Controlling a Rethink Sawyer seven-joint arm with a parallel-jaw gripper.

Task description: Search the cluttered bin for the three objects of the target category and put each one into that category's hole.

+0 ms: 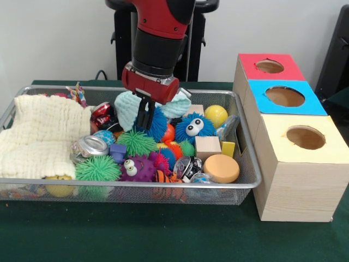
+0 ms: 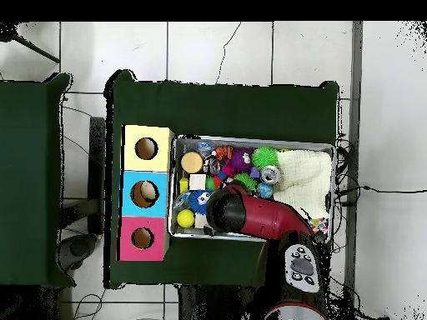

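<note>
The silver wire-mesh bin (image 1: 131,184) sits on the green table, full of toys; it also shows in the overhead view (image 2: 250,138). My gripper (image 1: 145,121) hangs from the red and black arm (image 2: 250,215) and reaches down into the bin's back middle. It is against a blue spiky ball (image 1: 159,124) and a teal cloth (image 1: 126,106). Three wooden boxes with round holes stand beside the bin: red top (image 1: 271,66), blue top (image 1: 285,96), yellow top (image 1: 305,137). In the overhead view the arm hides the gripper.
In the bin lie a cream cloth (image 1: 43,134), a blue fuzzy ball with eyes (image 1: 194,127), a yellow ball (image 1: 216,115), a green spiky ball (image 1: 97,169), a purple spiky toy (image 1: 137,168), a wooden cube (image 1: 208,147), an orange disc (image 1: 221,167) and a crushed can (image 1: 91,146).
</note>
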